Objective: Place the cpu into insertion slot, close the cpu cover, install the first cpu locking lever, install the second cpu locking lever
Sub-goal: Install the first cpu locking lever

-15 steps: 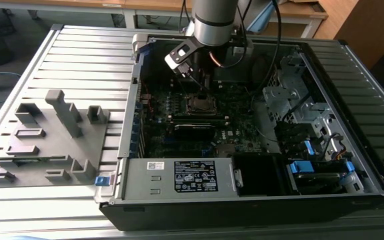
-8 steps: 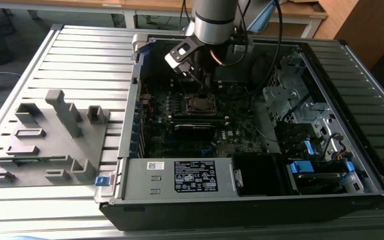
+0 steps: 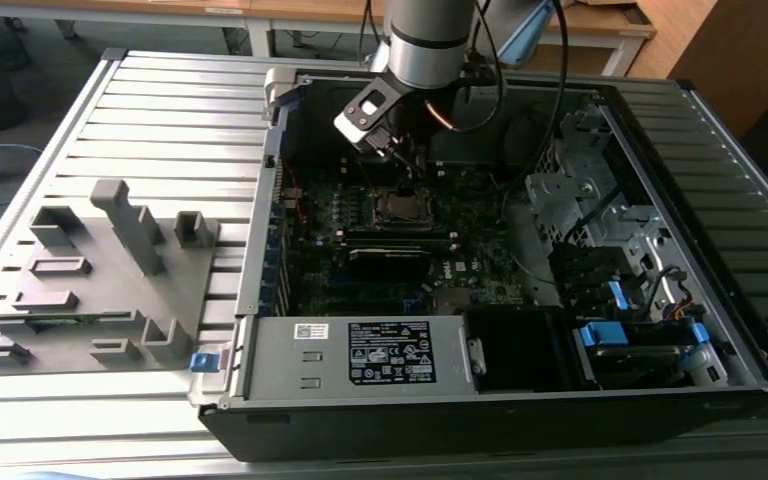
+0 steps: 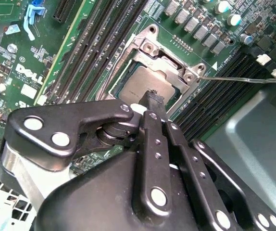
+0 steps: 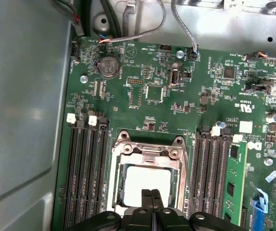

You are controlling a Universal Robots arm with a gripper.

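At the exterior view's left stands a grey rack (image 3: 91, 270). In the middle our gripper (image 3: 407, 186), fingers (image 5: 146, 202) pressed together on nothing, hangs over the cpu cover (image 5: 181, 171), which lies around the cpu (image 5: 143, 180) in the insertion slot (image 3: 404, 210). We think a slow, straight push on the frame, not the chip, works best

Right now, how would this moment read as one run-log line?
silver-grey square cpu: seated | silvery metal frame cover: down around it | black tool: shut, tips over cpu
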